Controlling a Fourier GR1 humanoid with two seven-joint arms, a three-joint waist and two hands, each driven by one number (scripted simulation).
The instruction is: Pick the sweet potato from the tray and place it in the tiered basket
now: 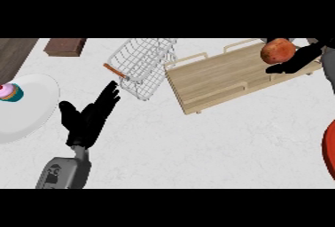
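White round plate [26, 111] far left, small pink cupcake [9, 91] on it. Left hand [88, 117] resting, fingers straight and spread. White wire basket [141, 66] centre. Slatted wooden tray [222, 77] right. Right hand [297, 60] curled round orange-red sweet potato [277, 50], over tray's far-right end.

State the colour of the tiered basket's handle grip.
Orange-brown, on the white wire tiered basket; handle grip shows in the head view.
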